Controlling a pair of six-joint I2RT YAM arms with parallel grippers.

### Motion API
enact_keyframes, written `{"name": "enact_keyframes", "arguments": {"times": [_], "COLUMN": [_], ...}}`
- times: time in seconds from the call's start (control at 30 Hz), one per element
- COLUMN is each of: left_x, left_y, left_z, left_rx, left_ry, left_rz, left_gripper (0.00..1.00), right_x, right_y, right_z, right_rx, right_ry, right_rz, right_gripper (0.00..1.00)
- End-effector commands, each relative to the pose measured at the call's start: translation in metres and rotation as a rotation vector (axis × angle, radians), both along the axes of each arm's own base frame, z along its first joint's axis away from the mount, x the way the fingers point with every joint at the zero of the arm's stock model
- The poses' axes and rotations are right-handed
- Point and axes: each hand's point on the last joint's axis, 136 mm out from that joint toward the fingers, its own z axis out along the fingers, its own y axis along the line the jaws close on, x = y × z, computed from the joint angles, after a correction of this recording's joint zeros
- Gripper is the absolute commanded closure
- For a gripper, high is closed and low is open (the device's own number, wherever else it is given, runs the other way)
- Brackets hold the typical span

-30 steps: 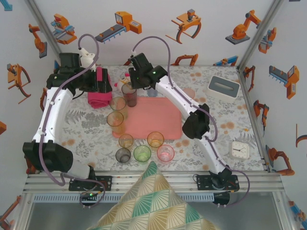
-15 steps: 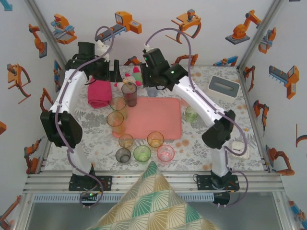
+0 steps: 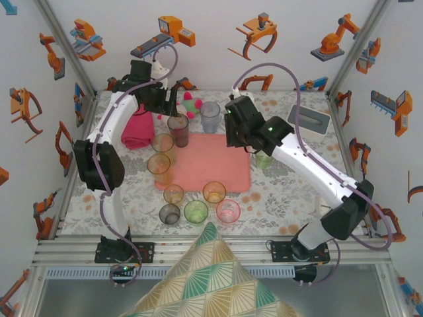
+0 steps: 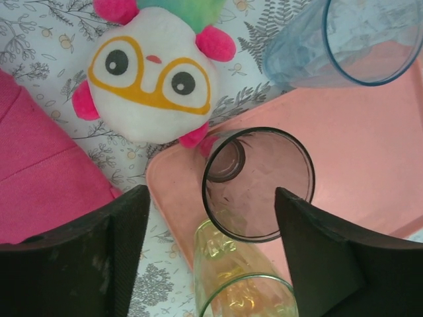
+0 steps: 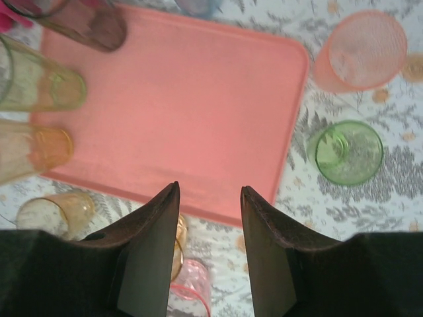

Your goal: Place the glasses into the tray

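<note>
Below and beyond the open, untouching jaws of the left gripper: dark glass, upright, at the far-left corner of the tray. Right gripper parted, empty, farther off over the tray.

We look down on a table spread with a floral cloth, where a magenta rolled towel lies at far left. Near it, a white plush toy with orange-rimmed eyes, pink ears and a green tuft lies face up. A white-rimmed grey box sits at far right. A green-and-cream patterned cushion pokes in at the near edge. Orange robot stickers dot the white walls.
</note>
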Motion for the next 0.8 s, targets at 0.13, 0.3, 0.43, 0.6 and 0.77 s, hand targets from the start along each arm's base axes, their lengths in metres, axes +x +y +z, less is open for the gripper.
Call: {"name": "enact_keyframes", "arguments": {"times": [0.13,0.3,0.43,0.6,0.77], "left_x": [0.003,0.000,-0.001,-0.004,-0.004], "left_y": [-0.003,-0.002,0.000,-0.001,-0.001], "left_z": [-0.014,-0.027,-0.033,-0.040,-0.047], "left_rx": [0.070,0.129,0.139,0.149,0.162], "left_ry": [0.006,0.013,0.025,0.042,0.054], "left_rz": [0.010,0.001,0.006,-0.010,-0.017], "left_gripper": [0.36,0.47,0.48,0.52,0.57], "right_x": [-0.015,-0.016,-0.016,-0.015,-0.015], "right_y": [-0.020,-0.020,-0.019,-0.020,-0.020], "right_z": [-0.005,-0.012,-0.013,-0.015,-0.017], "right_rx": [0.078,0.075,0.072,0.073,0.069], "right_ry": [-0.028,-0.016,-0.014,-0.018,-0.013], "right_rz": [-0.094,-0.097,-0.095,-0.098,-0.098], "right_gripper": [0.58,0.58,0.58,0.58,0.58]}}
